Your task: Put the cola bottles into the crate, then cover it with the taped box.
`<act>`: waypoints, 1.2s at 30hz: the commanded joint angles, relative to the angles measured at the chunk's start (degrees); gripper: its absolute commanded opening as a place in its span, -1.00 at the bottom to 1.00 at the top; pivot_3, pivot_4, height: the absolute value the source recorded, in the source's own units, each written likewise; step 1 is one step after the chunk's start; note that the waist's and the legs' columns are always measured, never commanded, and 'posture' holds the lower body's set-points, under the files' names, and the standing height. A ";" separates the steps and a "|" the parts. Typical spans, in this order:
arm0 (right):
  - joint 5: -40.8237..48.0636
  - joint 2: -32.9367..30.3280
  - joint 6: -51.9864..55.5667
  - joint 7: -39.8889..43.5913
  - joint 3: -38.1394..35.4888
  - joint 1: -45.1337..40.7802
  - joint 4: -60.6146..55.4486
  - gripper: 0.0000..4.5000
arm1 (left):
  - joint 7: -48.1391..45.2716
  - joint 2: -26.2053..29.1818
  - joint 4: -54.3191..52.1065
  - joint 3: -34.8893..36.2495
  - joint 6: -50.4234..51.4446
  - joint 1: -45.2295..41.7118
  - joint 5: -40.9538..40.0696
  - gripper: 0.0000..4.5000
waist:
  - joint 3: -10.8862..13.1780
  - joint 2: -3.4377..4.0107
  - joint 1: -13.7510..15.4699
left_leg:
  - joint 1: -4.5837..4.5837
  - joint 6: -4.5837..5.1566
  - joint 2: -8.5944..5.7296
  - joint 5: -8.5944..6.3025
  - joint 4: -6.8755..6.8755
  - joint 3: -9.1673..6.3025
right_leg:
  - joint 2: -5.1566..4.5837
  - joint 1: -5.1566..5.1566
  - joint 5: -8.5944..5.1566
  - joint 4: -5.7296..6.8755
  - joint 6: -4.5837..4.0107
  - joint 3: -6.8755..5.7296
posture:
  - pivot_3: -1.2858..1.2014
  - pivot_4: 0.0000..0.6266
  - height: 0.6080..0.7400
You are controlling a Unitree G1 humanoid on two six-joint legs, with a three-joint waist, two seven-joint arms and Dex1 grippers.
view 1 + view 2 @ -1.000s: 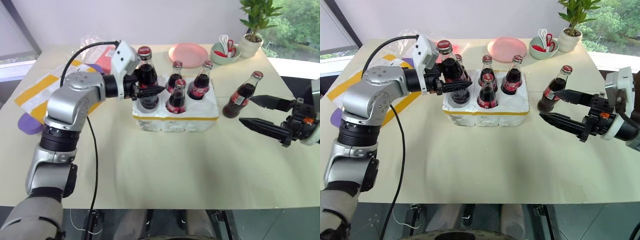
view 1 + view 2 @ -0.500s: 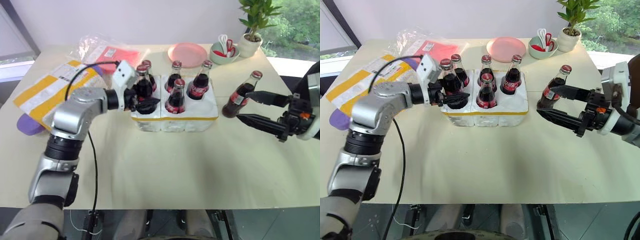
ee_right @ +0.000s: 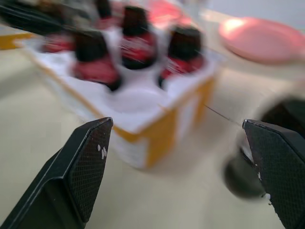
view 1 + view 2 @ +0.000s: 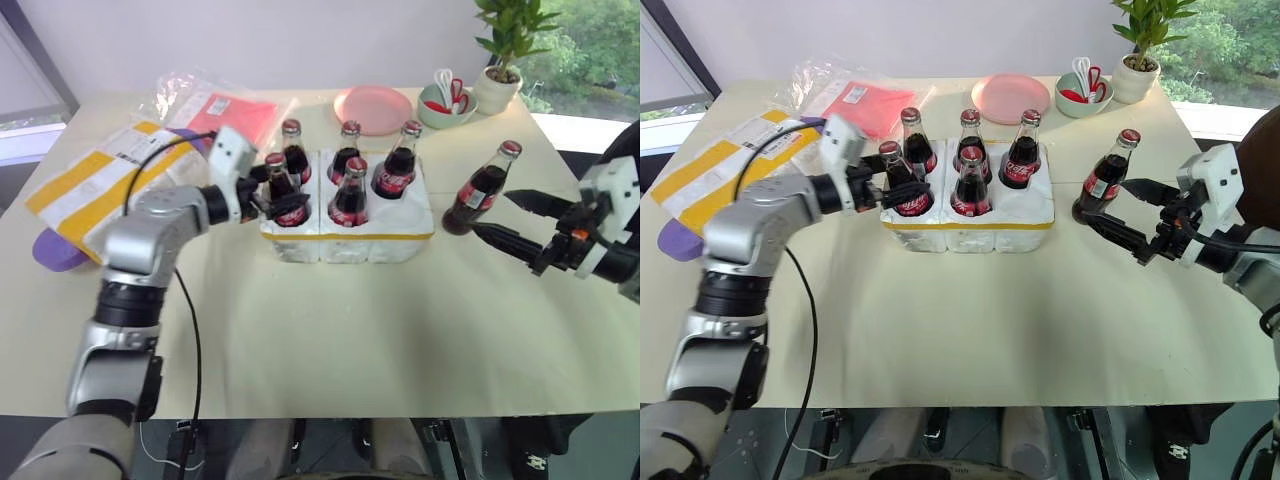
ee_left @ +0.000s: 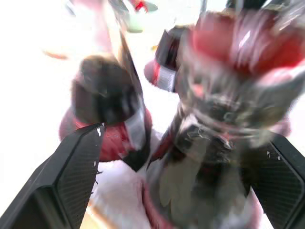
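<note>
The crate [image 4: 400, 236], white foam with a yellow band, stands mid-table. Several cola bottles stand in its wells, three at the back [image 4: 349, 152] and two in front. My left gripper [image 4: 287, 187] is open around the front-left bottle [image 4: 277, 183], which sits in its well; in the left wrist view the fingers [image 5: 76, 181] stand clear of the glass. The front-right well [image 3: 138, 102] is empty. One more bottle [image 4: 483, 190] stands on the table right of the crate. My right gripper [image 4: 490, 212] is open, fingertips just beside that bottle. The taped box [image 4: 80, 190] lies at the far left.
A pink bag in clear wrap [image 4: 235, 110] lies behind the taped box, and a purple object [image 4: 48, 252] pokes out under it. A pink plate [image 4: 373, 108], a green bowl with utensils [image 4: 448, 102] and a potted plant [image 4: 500, 85] line the far edge.
My left gripper lowered its bottle into the crate's front-left well and opened. My right gripper dropped and edged closer to the bottle on the table.
</note>
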 commanded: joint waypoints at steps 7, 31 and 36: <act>-2.78 4.36 -1.48 -7.75 -0.01 -6.20 7.58 1.00 | -8.63 12.99 -21.92 14.98 16.78 6.14 -30.61 0.99 | -0.01 0.04 -0.13 | 0.04 0.02 -0.02 0.00 0.10 -0.03 | 0.02 0.19 -0.02 -0.12 -0.03 -0.01 | 0.03 -0.52 1.00; -16.39 16.19 -16.00 -8.31 12.74 -25.59 36.93 1.00 | -4.22 12.52 -23.09 4.88 11.62 4.30 -28.73 0.99 | -0.01 0.06 -1.06 | 0.14 -0.02 -0.02 0.03 0.04 -0.05 | 0.22 0.29 -0.01 -0.13 -0.04 0.01 | 0.03 -0.52 1.00; -14.82 17.66 -17.05 -7.96 10.75 -26.48 37.14 0.27 | -5.03 12.57 -22.87 3.26 10.16 4.82 -26.82 1.00 | -0.01 0.06 -1.10 | 0.14 -0.04 -0.02 0.04 0.01 -0.05 | 0.23 0.27 -0.01 -0.12 -0.04 0.01 | 0.03 -0.52 1.00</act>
